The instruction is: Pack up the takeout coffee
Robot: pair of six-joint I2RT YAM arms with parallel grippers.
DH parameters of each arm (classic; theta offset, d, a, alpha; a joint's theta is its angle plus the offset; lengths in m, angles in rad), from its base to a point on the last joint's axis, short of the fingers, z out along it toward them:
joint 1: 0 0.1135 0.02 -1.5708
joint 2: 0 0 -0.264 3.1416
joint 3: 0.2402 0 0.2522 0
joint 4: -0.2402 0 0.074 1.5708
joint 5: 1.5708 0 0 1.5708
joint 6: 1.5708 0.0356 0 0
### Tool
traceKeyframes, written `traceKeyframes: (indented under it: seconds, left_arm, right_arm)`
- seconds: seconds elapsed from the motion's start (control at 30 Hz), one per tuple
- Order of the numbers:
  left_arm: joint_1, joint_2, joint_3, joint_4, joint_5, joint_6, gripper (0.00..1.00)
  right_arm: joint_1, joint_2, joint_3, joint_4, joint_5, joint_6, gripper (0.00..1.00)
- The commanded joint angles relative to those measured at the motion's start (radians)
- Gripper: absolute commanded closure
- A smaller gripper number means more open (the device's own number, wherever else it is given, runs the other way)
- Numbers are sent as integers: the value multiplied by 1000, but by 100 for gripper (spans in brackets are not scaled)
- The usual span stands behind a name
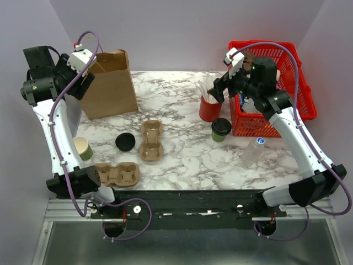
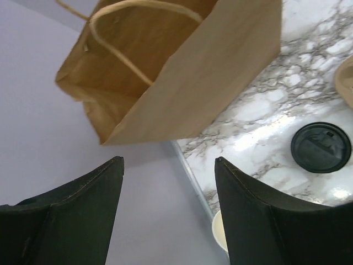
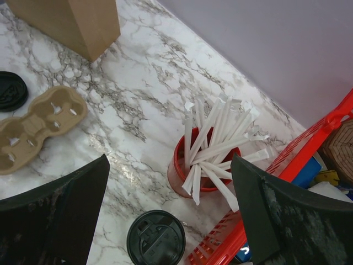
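The takeout coffee [image 1: 220, 128], an olive-green cup under a black lid [image 3: 156, 238], stands on the marble table just left of the red basket [image 1: 298, 61]. My right gripper [image 1: 220, 88] hovers open above and behind it, over the red cup of white sticks [image 3: 190, 171], with nothing between its fingers. The brown paper bag [image 1: 110, 83] stands open at the back left. My left gripper [image 1: 83, 77] is open and empty beside the bag's [image 2: 165, 72] left edge, partly past the table's side.
A loose black lid [image 1: 126, 142] lies mid-left, also in the left wrist view [image 2: 320, 147]. Two cardboard cup carriers [image 1: 151, 139] [image 1: 117, 174] lie on the table. An open cup with a pale inside [image 1: 83, 148] stands at the left edge. A water bottle [image 1: 255, 150] stands right.
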Motion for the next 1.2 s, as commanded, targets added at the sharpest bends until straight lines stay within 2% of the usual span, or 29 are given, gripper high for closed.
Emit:
traceKeyframes:
  seconds: [0.0,0.13,0.3,0.43,0.53,0.57,0.63,0.7,0.77,0.97,1.17]
  left_arm:
    - [27,57,32,11,-6,110,24]
    - [26,160,89,36,5,136,23]
    - [24,299,244,24,46,154,23]
    - [10,341,275,-31,47,243,24]
    - [4,353,279,-93,74,285,32]
    - [1,353,275,-119,77,300,40]
    - [-5,352,272,-133,85,300,51]
    - [-14,346,268,-147,112,291,69]
    - [-28,336,252,-130,125,274,99]
    - [-62,258,190,28,139,181,100]
    - [-172,130,190,203,182,83,100]
  right_arm:
    - [-1,11,-20,19,-32,-1,0]
    - [-3,21,-14,19,-42,11,0]
    - [-1,18,-20,14,-41,7,0]
    - [-1,4,-37,14,-38,5,0]
    - [-1,-5,-52,20,-32,5,0]
    - [-1,-7,-55,22,-32,5,0]
    - [-1,-7,-57,23,-29,5,0]
    - [-1,-5,-57,22,-30,4,0]
    - [-1,-1,-54,22,-32,1,0]
    - [-1,22,-32,17,-25,-9,0]
    - [-1,34,-17,31,4,-12,0]
